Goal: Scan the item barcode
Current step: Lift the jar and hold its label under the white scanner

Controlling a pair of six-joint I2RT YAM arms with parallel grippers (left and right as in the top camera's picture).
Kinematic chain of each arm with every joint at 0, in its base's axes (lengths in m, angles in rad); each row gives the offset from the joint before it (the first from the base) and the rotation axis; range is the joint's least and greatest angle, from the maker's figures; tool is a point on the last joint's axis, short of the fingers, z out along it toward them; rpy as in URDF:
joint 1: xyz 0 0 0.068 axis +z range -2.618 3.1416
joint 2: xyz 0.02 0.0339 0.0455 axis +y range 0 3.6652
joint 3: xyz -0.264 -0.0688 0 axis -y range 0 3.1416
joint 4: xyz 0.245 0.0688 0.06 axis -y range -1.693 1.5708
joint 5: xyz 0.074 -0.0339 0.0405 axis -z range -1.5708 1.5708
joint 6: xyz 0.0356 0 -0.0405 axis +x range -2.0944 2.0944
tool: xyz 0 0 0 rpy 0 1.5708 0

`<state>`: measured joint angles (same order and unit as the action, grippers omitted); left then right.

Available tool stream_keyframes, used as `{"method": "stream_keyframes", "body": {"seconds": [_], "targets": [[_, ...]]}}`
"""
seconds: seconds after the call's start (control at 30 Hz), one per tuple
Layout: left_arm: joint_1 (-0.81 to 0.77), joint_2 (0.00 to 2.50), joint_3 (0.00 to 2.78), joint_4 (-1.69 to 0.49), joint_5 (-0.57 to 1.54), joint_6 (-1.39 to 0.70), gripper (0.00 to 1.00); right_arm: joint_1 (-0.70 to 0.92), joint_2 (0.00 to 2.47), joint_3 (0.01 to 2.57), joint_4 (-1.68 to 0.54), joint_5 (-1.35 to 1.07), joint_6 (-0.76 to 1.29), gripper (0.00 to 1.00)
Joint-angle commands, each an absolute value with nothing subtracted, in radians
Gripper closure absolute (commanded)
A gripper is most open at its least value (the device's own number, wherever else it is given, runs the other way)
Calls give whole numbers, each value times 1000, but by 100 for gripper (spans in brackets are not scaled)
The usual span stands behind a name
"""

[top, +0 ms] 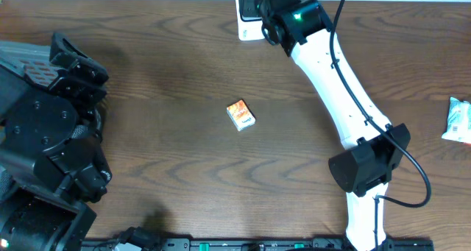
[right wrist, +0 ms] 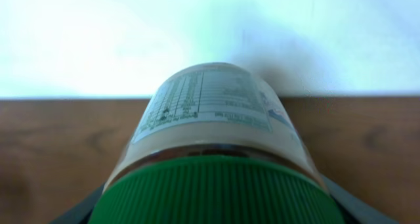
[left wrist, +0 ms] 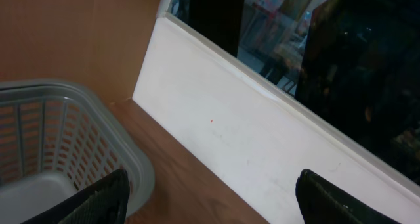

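Cropped the bottle [right wrist: 216,112] at the right wrist view's bottom edge, losing half its green cap [right wrist: 216,194]; blurred the label print past reading. Cut the packet [top: 458,120] at the overhead view's right edge and the basket [left wrist: 65,138] at the left wrist view's left edge. Left print on the small box [top: 241,115] too tiny to read.

Two arms: one white and black, one all black.
Right of the box [top: 241,115], the right arm [top: 331,74] has smooth white tube links between blocky black joint housings. A green light glows on the black housing up and right of the box, and a thin black cable runs along the white link and loops out past the lower black joint. Left of the box, the left arm [top: 44,133] is matte black throughout, with bulky angular housings. The left gripper [left wrist: 210,201] has black fingers [left wrist: 98,198] with finely textured faces.
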<state>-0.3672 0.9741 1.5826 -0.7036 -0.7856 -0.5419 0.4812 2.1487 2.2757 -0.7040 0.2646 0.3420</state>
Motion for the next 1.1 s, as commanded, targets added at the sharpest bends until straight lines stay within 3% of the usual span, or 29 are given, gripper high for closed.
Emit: {"method": "stream_keyframes", "body": {"seconds": [0.0, 0.57, 1.07], "targets": [[-363, 973, 1586, -703, -801, -528, 18, 458, 2189, 2249, -605, 301, 218, 50], [-363, 973, 1586, -703, -801, -528, 19, 439, 2507, 2244, -122, 352, 43, 47], [-363, 973, 1586, -703, -801, -528, 19, 439, 2604, 2244, -38, 406, 2, 52]]}}
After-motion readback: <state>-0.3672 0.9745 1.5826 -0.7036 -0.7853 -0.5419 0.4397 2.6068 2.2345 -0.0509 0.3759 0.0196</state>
